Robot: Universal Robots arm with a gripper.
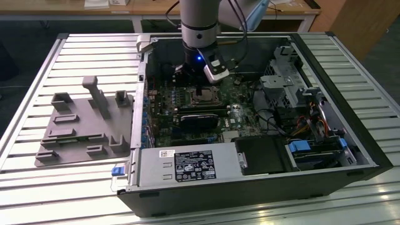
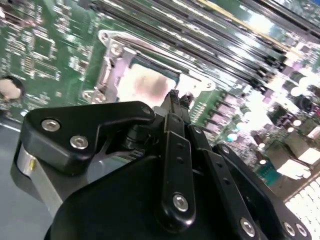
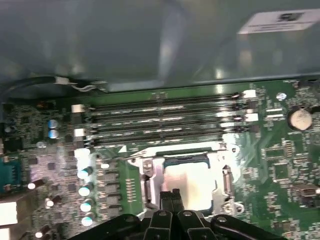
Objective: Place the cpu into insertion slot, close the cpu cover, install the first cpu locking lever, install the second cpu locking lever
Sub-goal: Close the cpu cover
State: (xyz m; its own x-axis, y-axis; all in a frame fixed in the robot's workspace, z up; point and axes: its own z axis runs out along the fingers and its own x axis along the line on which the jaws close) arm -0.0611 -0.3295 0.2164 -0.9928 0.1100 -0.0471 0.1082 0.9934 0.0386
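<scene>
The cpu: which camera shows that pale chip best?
The first wrist view: the cpu faces the camera, nearly whole. The second wrist view shows it slanted behind the gripper; the exterior view shows a tiny square.

A slatted table (image 1: 75, 187) carries an open computer case (image 1: 250, 192) and a grey moulded tray (image 1: 81, 133) beside it.

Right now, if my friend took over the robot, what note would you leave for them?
Gripper: shut, with nothing seen between its fingertips. It is right at the edge of the cpu cover; I cannot tell if it touches.
The cpu sits in the insertion slot.
Done: the chip is placed, and the cover appears to lie flat around it.
Left: the two locking levers; I cannot tell whether either is latched.
</scene>
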